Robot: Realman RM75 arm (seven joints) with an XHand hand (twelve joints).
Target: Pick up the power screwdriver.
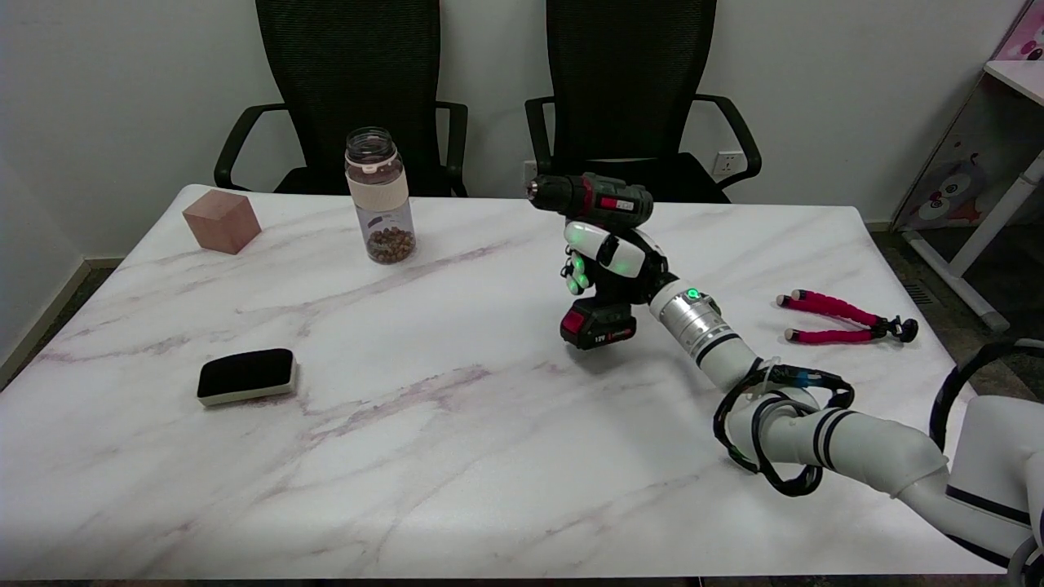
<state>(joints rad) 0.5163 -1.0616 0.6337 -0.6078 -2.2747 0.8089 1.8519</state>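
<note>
The right hand (pixel 608 257), black and white with green lights glowing on its fingers, is wrapped around the grip of the dark green and black power screwdriver (pixel 599 244), fingers closed on the handle. The tool stands upright near the middle of the white marble-patterned desk (pixel 408 456), its chuck pointing to the picture's left and its black and red battery pack at the bottom, just at the desk surface; whether the pack touches the desk or hangs slightly above it cannot be told. The white right arm reaches in from the lower right, a black cable looped around it.

To the right of the tool, well apart, lies a small tripod with red foam legs (pixel 840 318). Toward the far left corner sits a pinkish-brown cube (pixel 221 220), and beside it, nearer the centre, a clear jar with a beige band holding brown nuts (pixel 380 196). A black-topped eraser block (pixel 246 376) rests on the near left part. Two black mesh office chairs (pixel 351 90) stand behind the desk.
</note>
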